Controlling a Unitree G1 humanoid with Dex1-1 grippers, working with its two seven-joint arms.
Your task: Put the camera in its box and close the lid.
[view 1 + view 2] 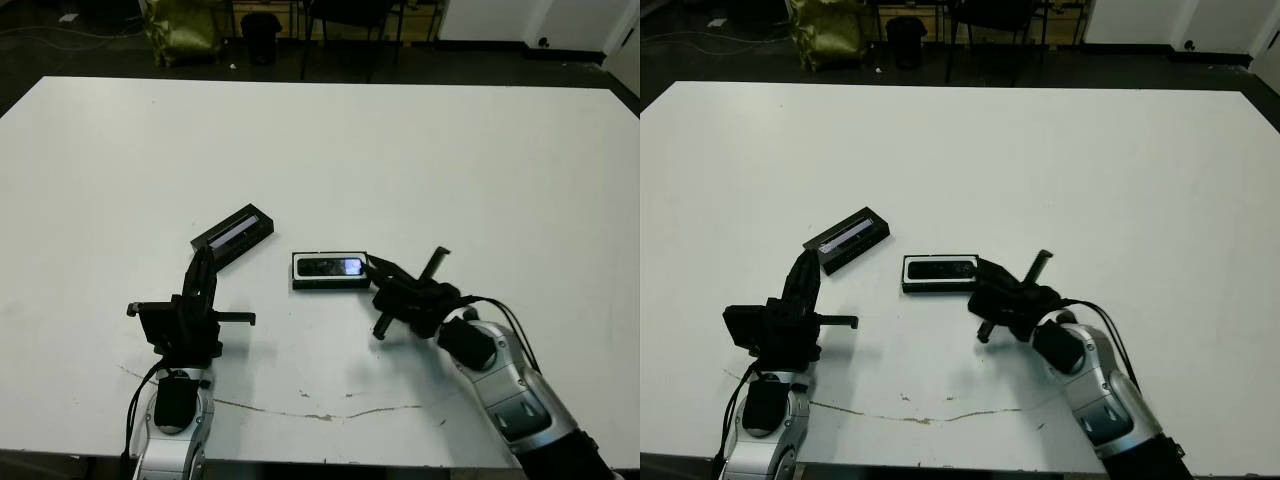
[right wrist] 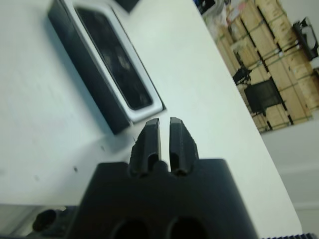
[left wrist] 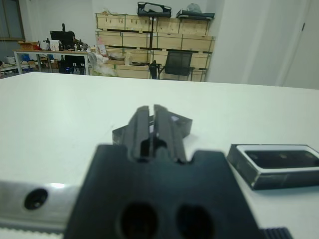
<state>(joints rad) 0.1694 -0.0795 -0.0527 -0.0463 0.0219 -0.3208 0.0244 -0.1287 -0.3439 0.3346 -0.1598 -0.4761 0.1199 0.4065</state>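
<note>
The camera [image 1: 332,266], slim and black with a glossy bluish face, lies inside the box [image 1: 325,284], a shallow black tray with a white lining, near the middle of the table. The lid [image 1: 238,230], flat and black with a pale window strip, lies at an angle just left of the box. My left gripper [image 1: 203,256] is shut and empty, its tips right at the lid's near end. My right gripper [image 1: 371,265] is shut and empty beside the box's right end. The right wrist view shows its fingertips [image 2: 151,130] just short of the box's corner [image 2: 119,130].
A thin dark crack line [image 1: 330,410] runs across the white table [image 1: 420,160] near its front edge. Beyond the far edge stand dark chairs [image 1: 352,25] and a yellow-green bag [image 1: 185,30]. Shelves of wooden crates [image 3: 149,40] show in the left wrist view.
</note>
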